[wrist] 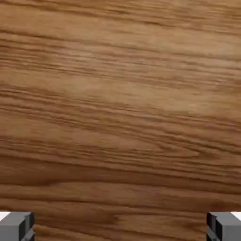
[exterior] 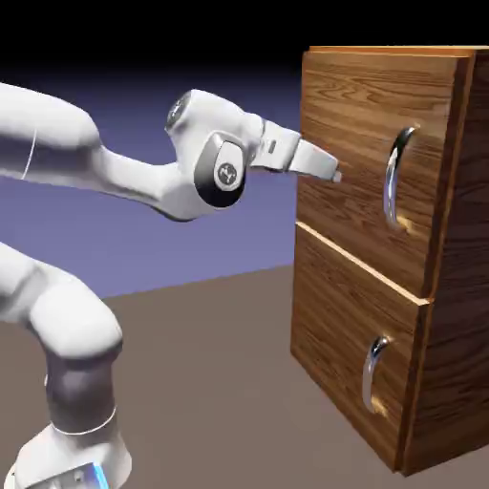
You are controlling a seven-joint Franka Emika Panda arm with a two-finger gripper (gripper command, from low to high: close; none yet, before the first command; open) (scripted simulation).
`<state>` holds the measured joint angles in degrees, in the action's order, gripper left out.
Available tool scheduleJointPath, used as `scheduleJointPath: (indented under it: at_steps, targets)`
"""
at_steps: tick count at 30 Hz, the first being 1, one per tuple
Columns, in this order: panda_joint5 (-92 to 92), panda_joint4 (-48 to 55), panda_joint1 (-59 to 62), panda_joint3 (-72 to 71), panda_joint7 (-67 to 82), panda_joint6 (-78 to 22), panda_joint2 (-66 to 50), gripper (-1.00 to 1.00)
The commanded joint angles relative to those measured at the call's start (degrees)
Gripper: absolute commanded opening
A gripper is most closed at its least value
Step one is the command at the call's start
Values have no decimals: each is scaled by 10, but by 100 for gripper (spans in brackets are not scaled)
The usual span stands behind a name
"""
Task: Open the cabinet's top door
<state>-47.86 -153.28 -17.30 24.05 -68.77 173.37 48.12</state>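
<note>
Clearly the two grey fingertips (wrist: 16,225) stand wide apart at the bottom corners of the hand view, with nothing between them but wood grain. The gripper (exterior: 334,175) is empty, pointing roughly level at the face of the top door (exterior: 353,124), and its tips appear to sit very near or against the panel; the exterior view does not settle whether they touch. In the hand view the door's brown grain fills everything, and no handle shows there.

Behind the gripper, the white wrist and forearm of the Franka arm (exterior: 115,172) reach from the picture's left toward the cabinet (exterior: 458,315). The cabinet stands at the right of the exterior view, tall and boxy, on the brown floor (exterior: 220,382). Its top door looks shut, flush with the front. The long curved silver handle (exterior: 394,177) sits on that door, well to the right of the fingertips and at about the same height. A lower panel (exterior: 334,325) carries its own smaller handle (exterior: 372,368), which is not the target.

By my reading the step in hand is the approach: the hand faces the door but is not lined up with the handle. The next move calls for shifting sideways toward the long handle, bracketing the bar with the open fingers, closing on it, then pulling back.
</note>
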Motion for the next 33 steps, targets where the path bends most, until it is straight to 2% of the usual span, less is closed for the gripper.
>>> scheduleJointPath:
  at_steps: [1,33]
  targets:
    - [-25,4,-9,13,-14,0,8,0]
    - [-788,127,-273,396,-433,-10,254,0]
